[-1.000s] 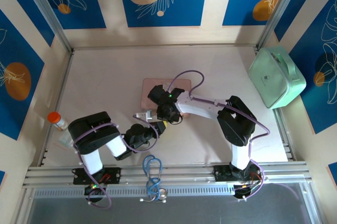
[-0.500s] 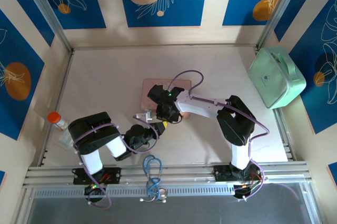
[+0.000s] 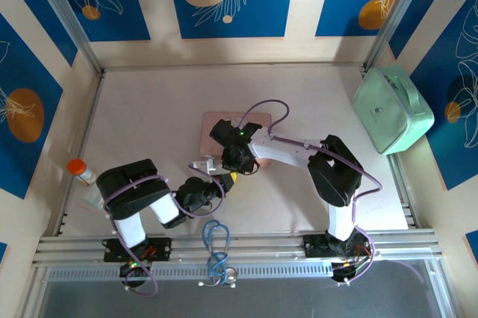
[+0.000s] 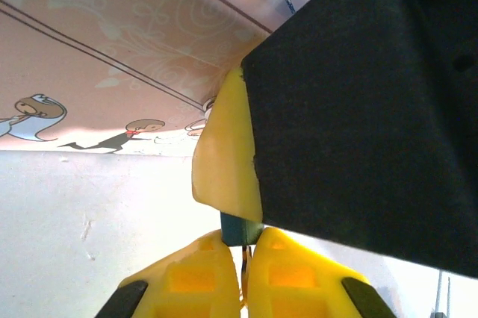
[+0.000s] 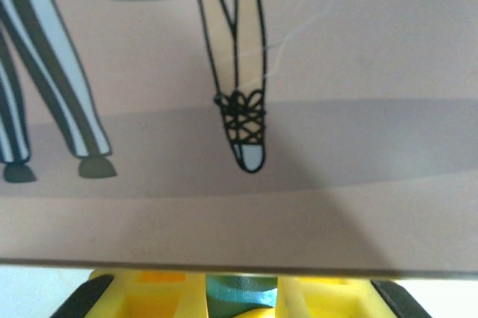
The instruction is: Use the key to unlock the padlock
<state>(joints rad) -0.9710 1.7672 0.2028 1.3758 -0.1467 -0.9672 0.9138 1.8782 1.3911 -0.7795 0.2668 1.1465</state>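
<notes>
Right hand [image 5: 240, 290] and left hand [image 4: 244, 249] tip to tip at the padlock [image 4: 239, 229]
The right hand pinches the padlock's bluish part between its fingers, the pink tin [image 5: 314, 72] just beside it; the left hand is pressed together just below that part, over the surface [image 4: 89, 213]; whether anything lies between its fingers cannot be told.

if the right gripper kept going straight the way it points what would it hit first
Likely the table top, below the right gripper, which pinches what looks like the padlock; depth is unclear this close.
</notes>
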